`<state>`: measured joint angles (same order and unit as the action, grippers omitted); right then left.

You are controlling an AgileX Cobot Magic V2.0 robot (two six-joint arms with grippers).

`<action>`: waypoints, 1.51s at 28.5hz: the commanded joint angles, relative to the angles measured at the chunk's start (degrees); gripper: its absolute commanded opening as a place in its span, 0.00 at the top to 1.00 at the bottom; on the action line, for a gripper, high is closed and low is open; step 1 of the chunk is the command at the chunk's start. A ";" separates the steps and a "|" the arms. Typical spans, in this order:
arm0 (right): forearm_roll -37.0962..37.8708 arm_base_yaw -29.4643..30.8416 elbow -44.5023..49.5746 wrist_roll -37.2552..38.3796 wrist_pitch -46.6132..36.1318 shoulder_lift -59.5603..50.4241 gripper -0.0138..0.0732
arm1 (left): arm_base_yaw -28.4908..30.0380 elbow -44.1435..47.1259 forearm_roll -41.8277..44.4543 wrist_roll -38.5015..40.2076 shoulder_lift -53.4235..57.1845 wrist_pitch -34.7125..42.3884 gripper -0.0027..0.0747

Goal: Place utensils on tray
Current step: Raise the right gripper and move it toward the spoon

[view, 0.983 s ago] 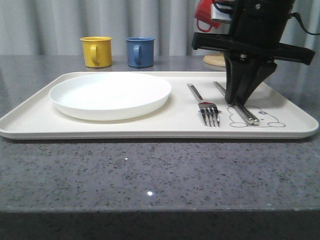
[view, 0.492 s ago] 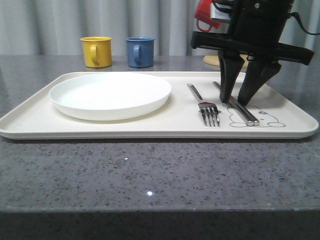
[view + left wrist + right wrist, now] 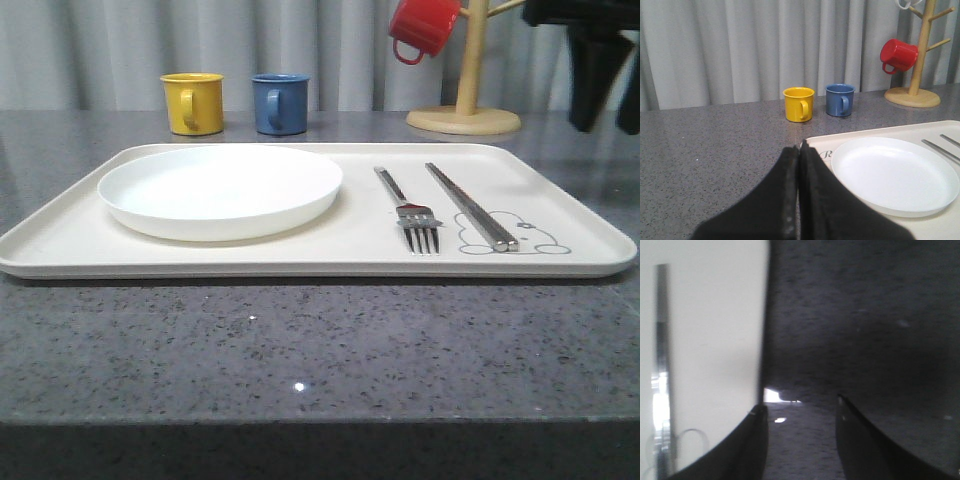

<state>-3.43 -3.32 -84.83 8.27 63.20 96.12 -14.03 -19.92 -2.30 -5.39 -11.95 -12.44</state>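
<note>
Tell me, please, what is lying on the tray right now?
On the tray lie a white plate, a fork and chopsticks, whose tips rest over the printed bunny. Whatever print sits under the plate is covered.

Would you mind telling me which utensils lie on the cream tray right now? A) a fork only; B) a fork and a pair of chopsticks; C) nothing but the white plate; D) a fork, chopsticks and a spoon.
B: in the front view, the fork and the pair of chopsticks lie side by side on the tray, right of the white plate; no spoon is on it.
</note>
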 commanded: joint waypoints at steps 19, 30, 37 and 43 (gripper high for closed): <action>1.99 15.68 -1.70 -11.22 -3.93 4.96 0.44 | -0.03 -1.50 -0.49 0.57 -0.50 4.76 0.99; 1.93 15.43 -1.70 -11.22 -3.12 6.66 0.76 | -0.03 -1.50 -0.49 0.57 -0.50 4.76 0.99; 1.97 15.43 -1.70 -11.22 -2.08 4.94 0.86 | -0.03 -1.50 -0.49 0.57 -0.50 4.76 0.99; 1.41 15.43 -1.90 -11.22 -1.30 0.58 0.86 | -0.03 -1.50 -0.49 0.57 -0.50 4.76 0.99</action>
<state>-1.68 12.01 -84.83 -2.34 61.92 101.41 -14.03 -19.92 -2.30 -5.39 -11.95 -12.44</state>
